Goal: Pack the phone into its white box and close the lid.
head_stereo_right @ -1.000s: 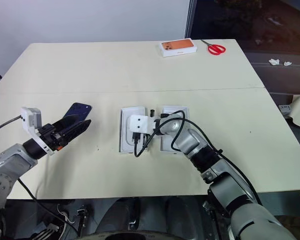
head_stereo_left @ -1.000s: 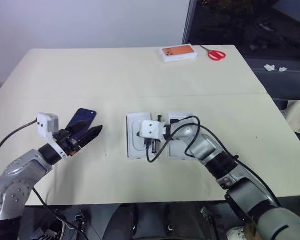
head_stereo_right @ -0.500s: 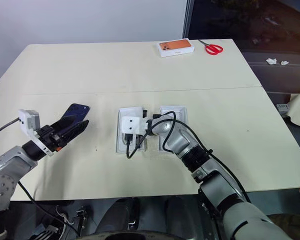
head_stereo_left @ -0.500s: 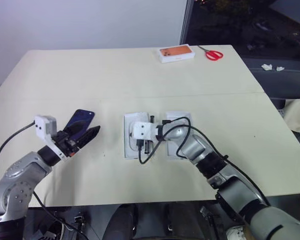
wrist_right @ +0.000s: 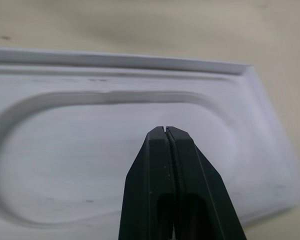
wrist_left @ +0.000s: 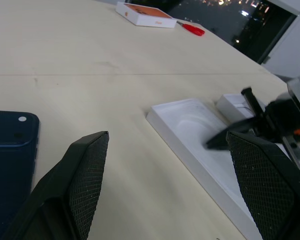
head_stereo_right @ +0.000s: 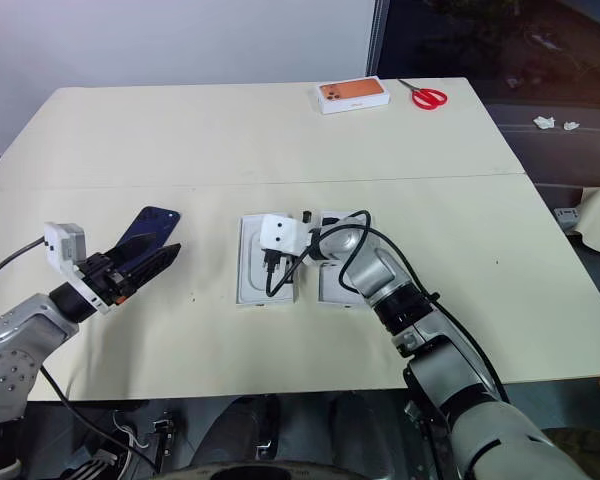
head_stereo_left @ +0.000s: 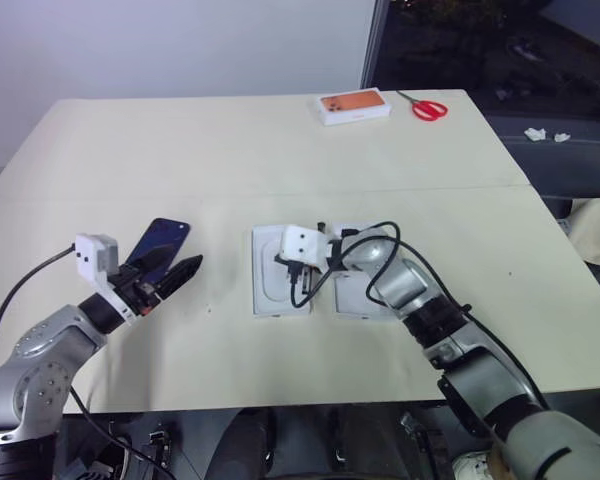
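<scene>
The dark navy phone [head_stereo_left: 162,243] lies flat on the table at the left, camera cluster toward the far end. My left gripper [head_stereo_left: 178,266] hovers just beside it, open, with nothing between its fingers [wrist_left: 90,165]; the phone [wrist_left: 10,150] sits outside them. Two white rectangular pieces lie side by side mid-table. The left piece [head_stereo_left: 270,292] has an oval recess [wrist_right: 90,150]. My right gripper [wrist_right: 164,129] is shut, its tip just above that recess. The right piece [head_stereo_left: 352,296] is partly under my right arm; I cannot tell whether it is the white box or the lid.
An orange-topped box [head_stereo_left: 355,106] and red scissors [head_stereo_left: 430,107] lie at the table's far right edge. A black cable [head_stereo_left: 382,236] loops around my right wrist. A seam [head_stereo_left: 130,194] crosses the table behind the white pieces.
My right gripper, still shut, has lifted slightly and shifted a little right over the recessed piece. The left gripper and phone have stayed put.
</scene>
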